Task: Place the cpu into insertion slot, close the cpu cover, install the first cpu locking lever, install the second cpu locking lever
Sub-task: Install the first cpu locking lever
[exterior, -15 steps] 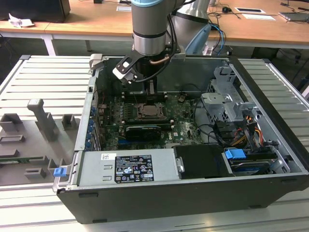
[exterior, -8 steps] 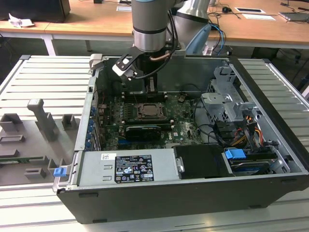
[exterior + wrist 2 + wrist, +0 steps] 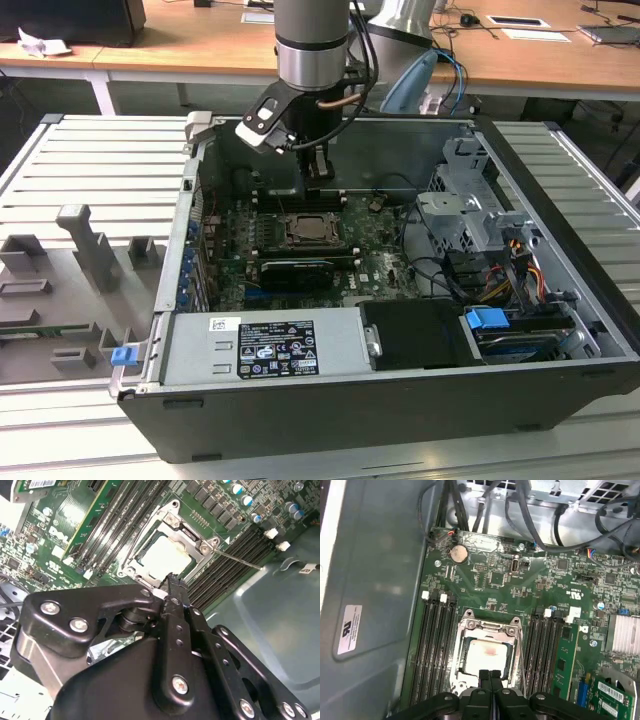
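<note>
**Exterior view.** The arm (image 3: 312,40) hangs over the open computer case (image 3: 400,420). The gripper (image 3: 318,176) sits just above the motherboard (image 3: 375,265), on the far side of the insertion slot (image 3: 327,222). The pale cpu (image 3: 306,230) is seated in the slot.

**Second wrist view.** The gripper (image 3: 170,580) is clenched, fingertips pressed together with nothing between them. Its tip is at the edge of the socket frame; whether it touches, you cannot tell. The cpu (image 3: 165,555) lies flat in the slot, and the cpu cover (image 3: 176,519) is down around it. A thin locking lever (image 3: 237,560) runs from the socket corner across the memory slots (image 3: 225,575), apparently unlatched.

**First wrist view.** The gripper (image 3: 490,674) is again clamped empty at the near edge of the cpu cover (image 3: 488,626). The cpu (image 3: 485,655) shows squarely through the cut-out.

**Judgement.** The chip is placed and the cover is closed, so the lever work is in hand. Use the closed fingertips as a pusher. Bear on the wire itself, not on the cover plate or the chip. Press it down and sideways under its hook with steady force. Keep clear of the memory slots (image 3: 437,640) alongside.
</note>
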`<action>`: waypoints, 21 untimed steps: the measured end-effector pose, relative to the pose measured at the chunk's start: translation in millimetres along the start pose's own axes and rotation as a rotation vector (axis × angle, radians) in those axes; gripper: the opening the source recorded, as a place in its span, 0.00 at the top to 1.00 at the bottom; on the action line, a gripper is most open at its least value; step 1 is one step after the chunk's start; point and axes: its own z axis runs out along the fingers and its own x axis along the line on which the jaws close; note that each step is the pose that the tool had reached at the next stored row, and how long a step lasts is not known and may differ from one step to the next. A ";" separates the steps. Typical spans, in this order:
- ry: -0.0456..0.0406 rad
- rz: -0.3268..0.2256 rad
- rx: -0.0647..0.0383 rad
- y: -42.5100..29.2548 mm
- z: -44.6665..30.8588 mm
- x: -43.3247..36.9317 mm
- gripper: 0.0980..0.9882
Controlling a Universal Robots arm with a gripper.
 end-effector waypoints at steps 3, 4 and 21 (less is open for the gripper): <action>0.0027 -0.043 0.000 -0.2 0.1 0.1 0.99; 0.0041 -0.066 0.001 -0.1 0.2 0.1 0.99; 0.0148 -0.245 0.003 -0.2 0.1 0.0 0.99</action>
